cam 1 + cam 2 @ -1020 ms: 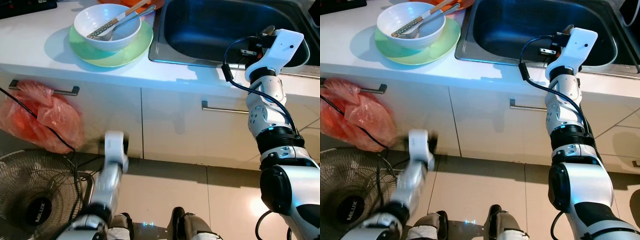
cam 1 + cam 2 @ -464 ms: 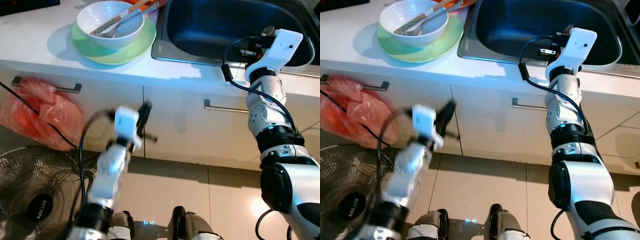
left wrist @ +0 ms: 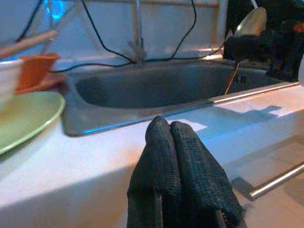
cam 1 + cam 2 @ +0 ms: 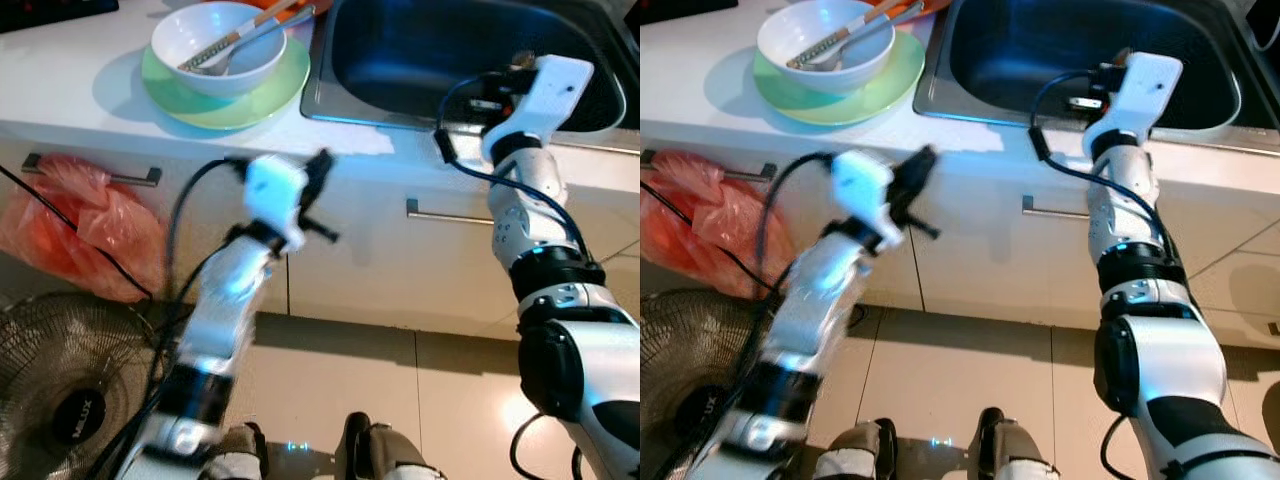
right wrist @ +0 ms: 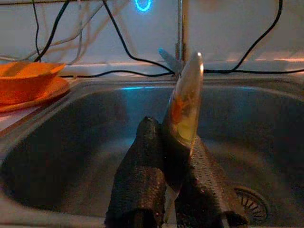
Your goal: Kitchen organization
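As seen from the robot's head, nearest items come first.

Floor fan (image 4: pixel 60 390): stands on the floor at the robot's left, below an orange plastic bag (image 4: pixel 85 235) hung from a drawer handle.

Left gripper (image 4: pixel 318 172): raised in front of the cabinet, just below the worktop (image 4: pixel 60 95) edge; its two black fingers lie pressed together and carry nothing.

Right gripper (image 5: pixel 164 190): held over the front rim of the sink (image 4: pixel 420 60); its fingers are clamped on a spoon (image 5: pixel 184 107), whose bowl stands up above the fingertips and looks soiled.

Spoon axis: roughly upright, across the gripper's fingers, bowl end up, over the basin.

Bowl (image 4: pixel 215 45): white, resting on a green plate (image 4: pixel 255 95) on the worktop left of the sink, with a fork and chopsticks (image 4: pixel 240 35) lying in it.

Governing relation: the bowl and plate lie up and to the left of the left gripper, which is the nearer arm; the basin lies directly beneath the right gripper's spoon, so a release there probably needs little travel.
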Available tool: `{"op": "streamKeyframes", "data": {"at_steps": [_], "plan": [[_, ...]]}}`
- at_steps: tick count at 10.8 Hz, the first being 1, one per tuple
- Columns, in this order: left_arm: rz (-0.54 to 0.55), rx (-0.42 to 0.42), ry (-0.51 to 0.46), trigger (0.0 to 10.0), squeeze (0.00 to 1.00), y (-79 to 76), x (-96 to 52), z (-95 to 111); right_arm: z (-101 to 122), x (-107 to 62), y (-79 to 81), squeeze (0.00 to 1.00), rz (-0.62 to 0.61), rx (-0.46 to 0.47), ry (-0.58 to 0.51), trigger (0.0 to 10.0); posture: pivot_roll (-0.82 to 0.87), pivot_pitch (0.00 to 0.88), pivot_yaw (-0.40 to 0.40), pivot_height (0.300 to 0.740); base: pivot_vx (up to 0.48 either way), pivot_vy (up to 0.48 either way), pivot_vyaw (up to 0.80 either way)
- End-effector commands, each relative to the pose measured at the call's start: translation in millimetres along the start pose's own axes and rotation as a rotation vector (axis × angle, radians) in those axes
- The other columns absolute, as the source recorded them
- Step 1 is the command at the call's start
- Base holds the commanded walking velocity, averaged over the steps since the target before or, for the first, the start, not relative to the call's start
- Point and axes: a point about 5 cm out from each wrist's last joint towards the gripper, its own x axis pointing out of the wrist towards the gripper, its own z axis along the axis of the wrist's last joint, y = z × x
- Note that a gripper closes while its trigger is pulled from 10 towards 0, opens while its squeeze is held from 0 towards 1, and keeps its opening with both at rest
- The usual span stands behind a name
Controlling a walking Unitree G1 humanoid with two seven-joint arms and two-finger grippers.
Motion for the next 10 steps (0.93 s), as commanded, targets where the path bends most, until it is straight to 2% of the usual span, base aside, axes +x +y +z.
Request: {"op": "streamKeyframes", "data": {"at_steps": [1, 7, 8, 10], "plan": [[-0.008, -0.013, 0.013, 10.0, 0.0, -3.5, 6.3, -0.3, -9.9, -1.9, 2.6, 0.0, 0.018, -0.012, 0.056, 10.0, 0.19, 0.228, -0.058, 0.74, 0.0, 0.0, 0.0], [0.005, -0.014, 0.032, 10.0, 0.0, -4.4, 11.6, 3.0, -9.5, -0.3, 7.8, 0.0, 0.047, -0.011, 0.061, 10.0, 0.19, 0.231, -0.057, 0.74, 0.0, 0.0, 0.0], [0.01, -0.011, 0.04, 10.0, 0.0, -4.0, 11.7, 3.0, -10.6, -0.6, 8.0, 0.0, 0.046, -0.009, 0.067, 10.0, 0.19, 0.23, -0.058, 0.74, 0.255, 0.0, 0.0], [0.02, -0.01, 0.032, 10.0, 0.0, -0.7, 12.8, 5.4, -11.9, -0.7, 8.1, 0.0, 0.046, 0.001, 0.075, 10.0, 0.19, 0.228, -0.06, 0.74, 0.311, 0.0, -0.8]]}}
